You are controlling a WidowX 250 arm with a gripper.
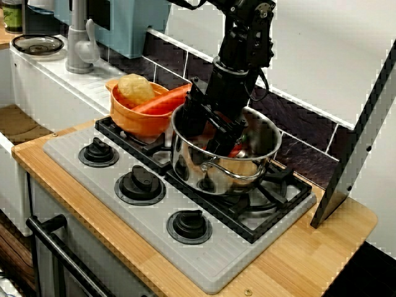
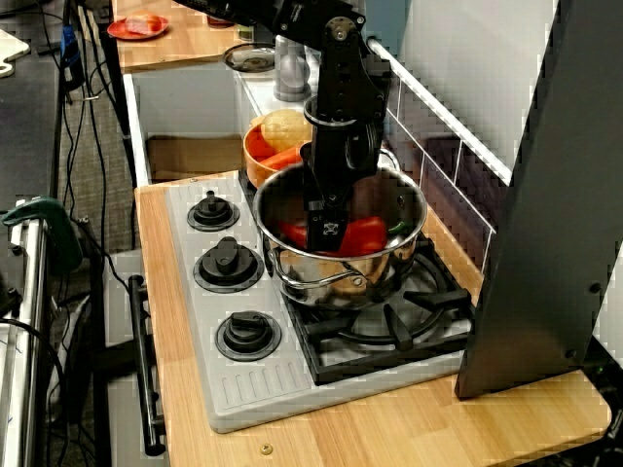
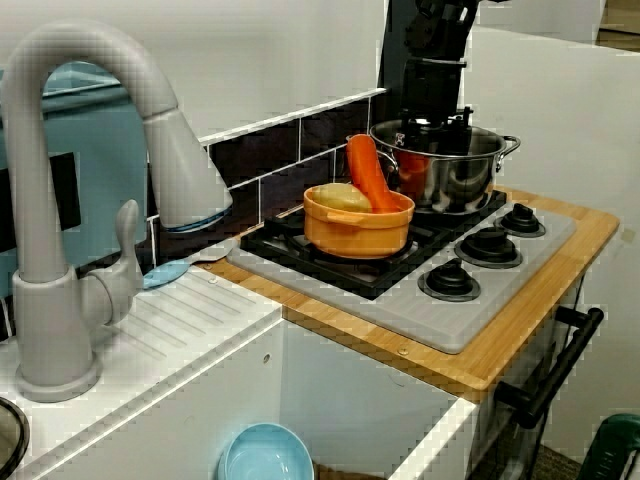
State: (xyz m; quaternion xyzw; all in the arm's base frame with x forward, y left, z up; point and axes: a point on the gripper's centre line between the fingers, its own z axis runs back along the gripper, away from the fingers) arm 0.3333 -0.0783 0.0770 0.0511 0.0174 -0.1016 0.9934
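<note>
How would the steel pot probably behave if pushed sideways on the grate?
The steel pot looks rigid and polished, so probably slippery to grip. It sits on a raised grate, so a push may snag or tip it.

A small play kitchen: the jaws hang inside a steel pot (image 1: 189, 164) that stands on a black burner grate (image 1: 278, 201), and just in front of them a grey hob (image 1: 204, 266) carries three black knobs (image 1: 142, 184). Behind the jaws runs a dark tiled backsplash (image 1: 300, 120). Beside the pot sits an orange bowl (image 1: 130, 120), and well beyond it are a grey faucet (image 3: 60, 200) and a white sink unit (image 3: 200, 330). A wooden table (image 1: 303, 266) carries the hob, with an oven handle (image 1: 62, 246) below
</note>
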